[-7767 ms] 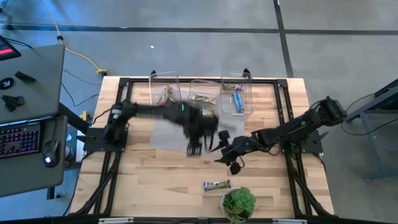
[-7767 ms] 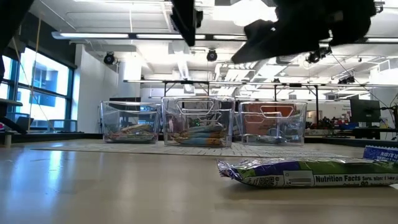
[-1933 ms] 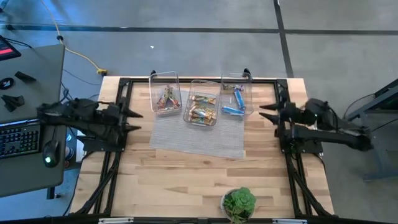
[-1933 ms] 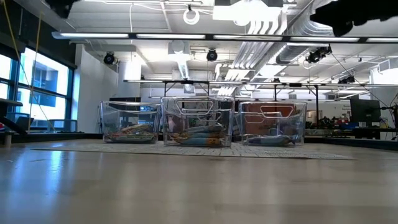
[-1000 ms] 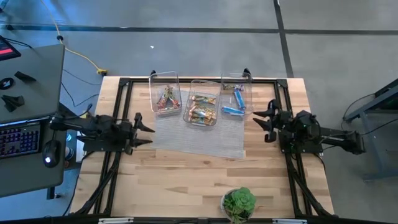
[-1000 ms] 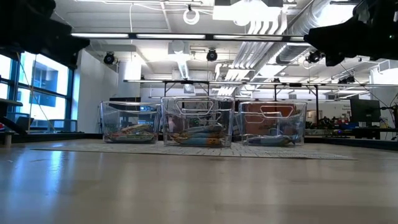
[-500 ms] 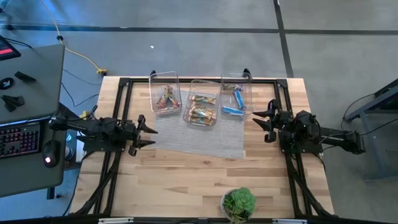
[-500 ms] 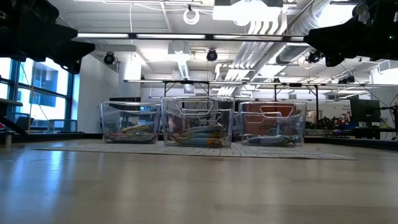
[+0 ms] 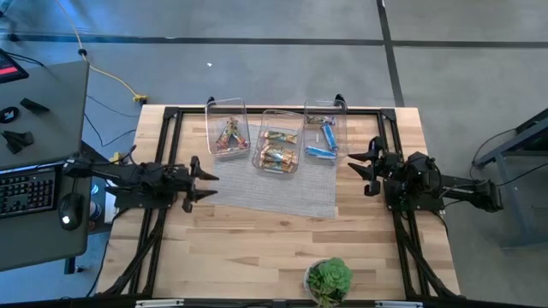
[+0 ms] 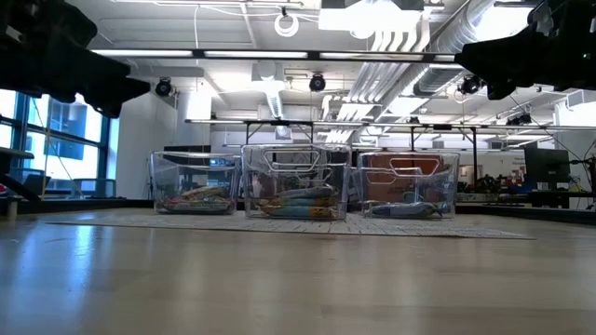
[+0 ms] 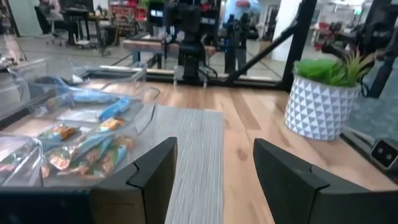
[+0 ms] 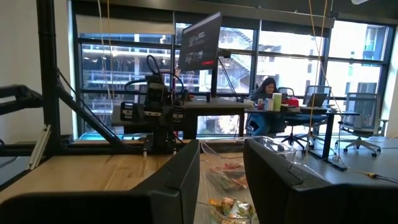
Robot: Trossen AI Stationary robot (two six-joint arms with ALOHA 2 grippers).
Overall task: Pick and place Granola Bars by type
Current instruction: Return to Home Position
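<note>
The granola bars lie sorted in three clear bins at the table's far side: red-pink bars (image 9: 229,135) in the left bin, green-gold bars (image 9: 277,151) in the middle one, blue bars (image 9: 323,141) in the right one. The bins stand on the far edge of a grey mat (image 9: 274,186). My left gripper (image 9: 210,186) hovers open at the mat's left edge, pointing level toward the table's right. My right gripper (image 9: 355,162) hovers open at the mat's right edge, pointing left. Nothing is between the fingers of either (image 11: 214,180) (image 12: 221,174).
A leafy plant in a white patterned pot (image 9: 329,280) stands at the table's near edge, right of the middle. Black frame rails (image 9: 163,145) run along the table's sides. A desk with a keyboard (image 9: 26,192) stands left of the table. A person (image 12: 264,93) sits far off in the room.
My left gripper has sunk a little and edged toward the table's middle, staying open and level.
</note>
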